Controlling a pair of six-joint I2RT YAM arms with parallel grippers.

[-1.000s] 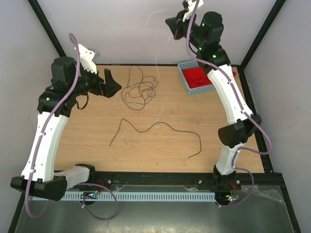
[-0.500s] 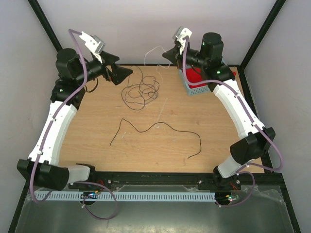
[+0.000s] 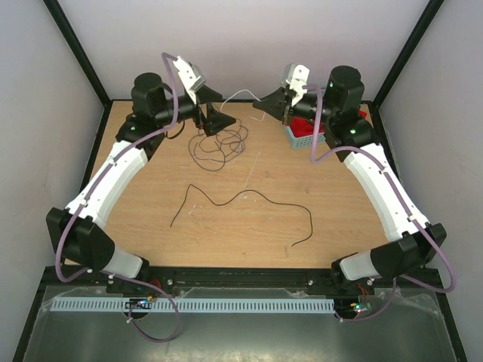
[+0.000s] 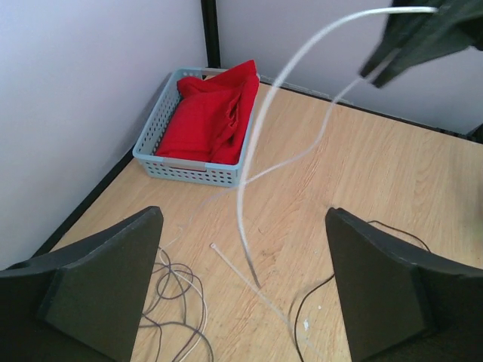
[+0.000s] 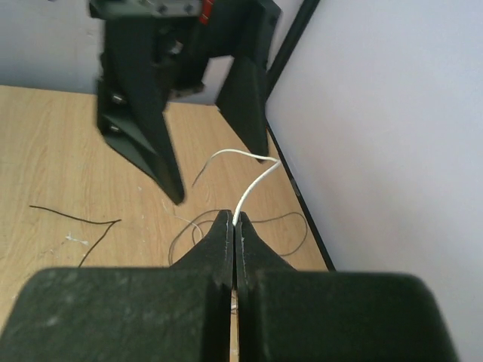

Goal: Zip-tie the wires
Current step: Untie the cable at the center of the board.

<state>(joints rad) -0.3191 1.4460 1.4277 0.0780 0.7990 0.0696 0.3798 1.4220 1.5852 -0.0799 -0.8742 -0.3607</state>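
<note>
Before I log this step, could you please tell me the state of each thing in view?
Right hand: shut on the zip tie.
Left hand: open, empty.
Zip tie: held at one end, curved, unfastened.
Tangled wires: on the table, untied.
Single wire: lying apart, untied.
Basket: upright, holding a red cloth.
Spare tie: flat on the table.

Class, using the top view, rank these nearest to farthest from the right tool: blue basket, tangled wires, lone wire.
1. Blue basket, just right of the right tool.
2. Tangled wires, to its left, under the other arm.
3. Lone wire, mid-table.
</note>
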